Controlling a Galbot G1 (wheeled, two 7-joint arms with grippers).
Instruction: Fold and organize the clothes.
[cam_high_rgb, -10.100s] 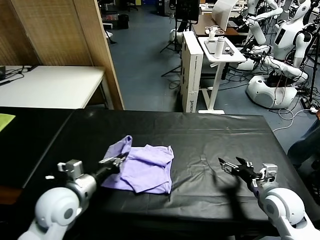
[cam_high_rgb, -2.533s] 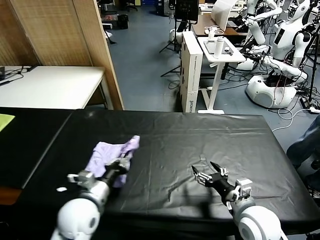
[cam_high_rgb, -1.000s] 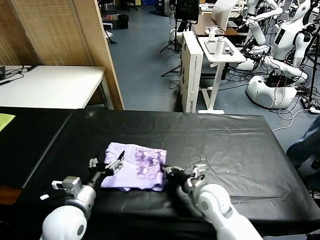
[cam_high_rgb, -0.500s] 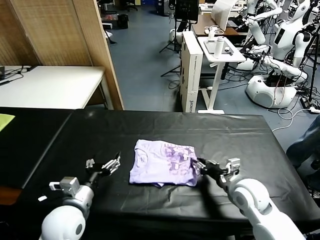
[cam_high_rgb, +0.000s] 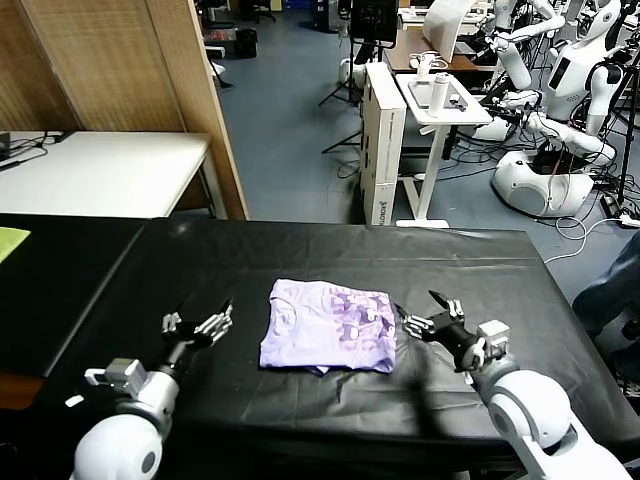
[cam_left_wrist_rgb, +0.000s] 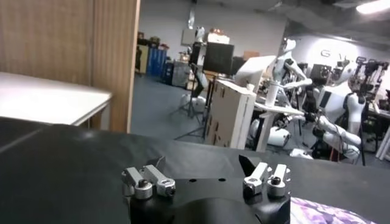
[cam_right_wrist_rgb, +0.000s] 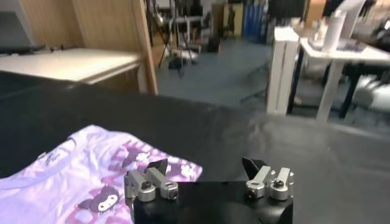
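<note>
Black cloth-covered table: bare surface along far edge and at both ends. Only object lying mid-table is the folded pale lavender T-shirt with purple print. Left gripper, fingers spread, sits apart from the shirt's left edge with open cloth between. Right gripper, fingers spread, just beside the shirt's right edge; narrow gap there.

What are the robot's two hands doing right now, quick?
Left gripper: jaws open, holding nothing, left of the T-shirt.
Right gripper: jaws open, holding nothing, just right of the T-shirt.
</note>
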